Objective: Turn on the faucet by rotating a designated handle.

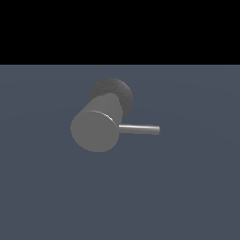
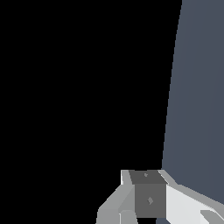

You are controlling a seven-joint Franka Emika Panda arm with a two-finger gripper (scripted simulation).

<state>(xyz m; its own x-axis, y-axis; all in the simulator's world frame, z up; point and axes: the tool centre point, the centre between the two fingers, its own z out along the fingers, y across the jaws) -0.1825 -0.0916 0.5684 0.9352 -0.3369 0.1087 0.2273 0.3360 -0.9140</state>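
Note:
In the exterior view the faucet (image 1: 95,130) is a thick matte grey cylinder leaning toward the camera from a darker round base (image 1: 117,91). Its handle (image 1: 139,129), a thin metallic rod, sticks out sideways toward the exterior view's right. No gripper appears in that view. The wrist view shows only part of my gripper (image 2: 148,183): white finger bodies around a grey pad (image 2: 149,199), with nothing held between them. I cannot make out how far apart the fingers stand. Neither faucet nor handle shows in the wrist view.
A flat blue-grey floor (image 1: 187,187) surrounds the faucet, ending at a black background beyond. In the wrist view a strip of the same floor (image 2: 201,96) shows beside black.

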